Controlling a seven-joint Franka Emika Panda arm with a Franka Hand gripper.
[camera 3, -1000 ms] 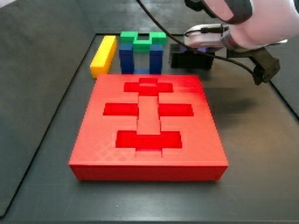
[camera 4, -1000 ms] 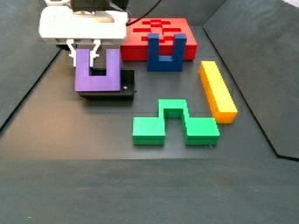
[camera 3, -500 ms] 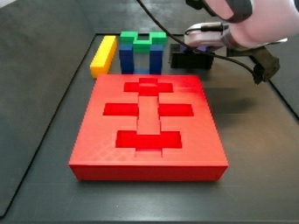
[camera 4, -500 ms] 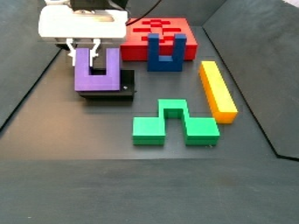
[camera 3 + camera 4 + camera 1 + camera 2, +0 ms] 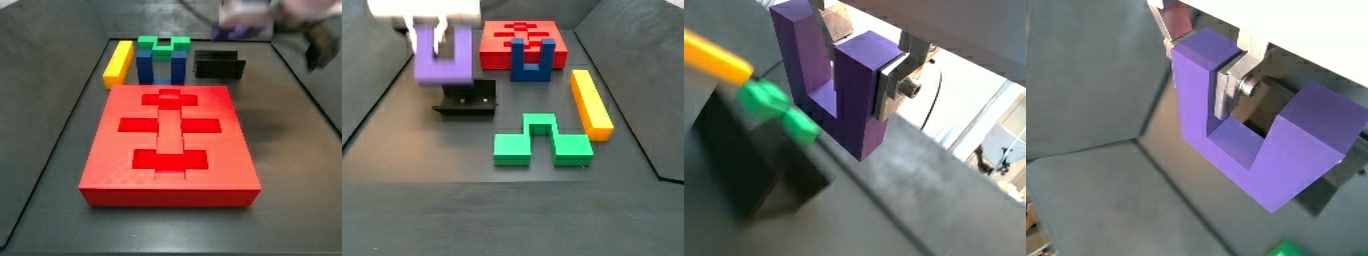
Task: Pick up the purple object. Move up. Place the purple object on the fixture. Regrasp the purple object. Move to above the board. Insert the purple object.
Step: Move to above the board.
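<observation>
Pinching one prong of the purple object [image 5: 441,58], the gripper [image 5: 433,27] hangs above the fixture [image 5: 468,101] with the U-shaped block clear of it. In a wrist view a silver finger [image 5: 1229,82] lies flat against the inner face of that prong, and the purple object [image 5: 1253,128] hangs with its base lowest and its prongs pointing up toward the wrist. The other finger is mostly hidden behind the prong, but the grip can also be judged from a side view. In a side view the gripper [image 5: 249,17] is blurred near the top edge, and the fixture [image 5: 219,67] below it stands empty.

Judging from this, the regrasp looks done and the step in hand is the carry to above the board [image 5: 525,42]. To do it well, the arm should travel level and high enough that the block's base passes over the upright blue block [image 5: 529,62] standing just in front of the board. It should stop squarely over a cutout that fits the block and settle before any descent. Since the grip is on one prong only, the free prong may swing if the move is jerky.

No brand, label or writing can be read on any piece or on the rig.
</observation>
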